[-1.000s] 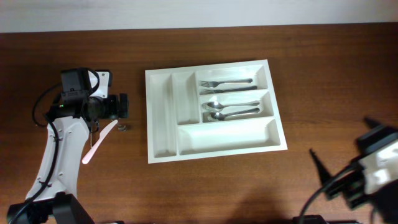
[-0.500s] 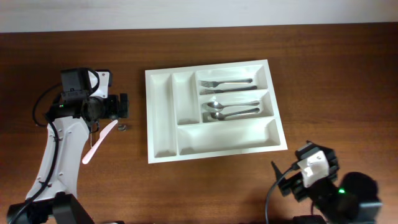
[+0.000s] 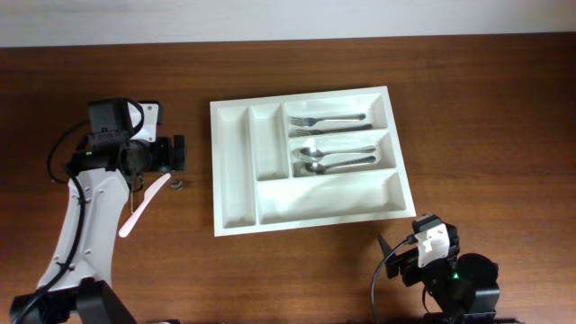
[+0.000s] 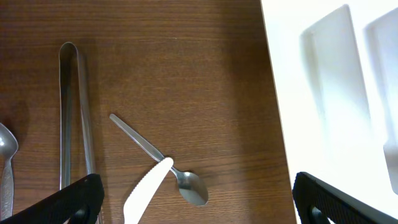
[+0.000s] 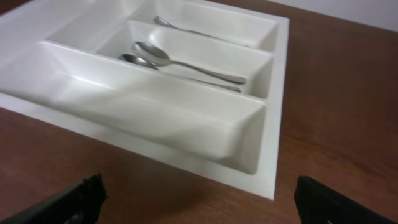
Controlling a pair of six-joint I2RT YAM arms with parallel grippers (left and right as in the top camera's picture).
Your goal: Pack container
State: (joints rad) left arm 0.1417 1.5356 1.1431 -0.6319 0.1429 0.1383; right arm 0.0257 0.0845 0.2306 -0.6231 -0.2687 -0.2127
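The white five-compartment container [image 3: 216, 171] lies mid-table. Two forks [image 3: 326, 124] lie in its far right compartment and two spoons [image 3: 333, 158] in the middle right one. My left gripper [image 3: 177, 153] is open and empty, left of the container, above a small metal spoon [image 4: 168, 165] and a white plastic knife [image 4: 146, 193]. In the left wrist view the container's rim [image 4: 280, 81] is at the right. My right gripper [image 3: 400, 261] is open and empty, low at the container's near right corner [image 5: 273, 124]. The spoons [image 5: 180, 62] show in the right wrist view.
Metal tongs [image 4: 74, 112] lie left of the small spoon, and another spoon [image 4: 6, 162] shows at the left edge of the left wrist view. In the overhead view the knife [image 3: 144, 205] lies beside the left arm.
The right arm has swung from the table's right edge leftward, to just in front of the container's near right corner. The left arm has not moved.
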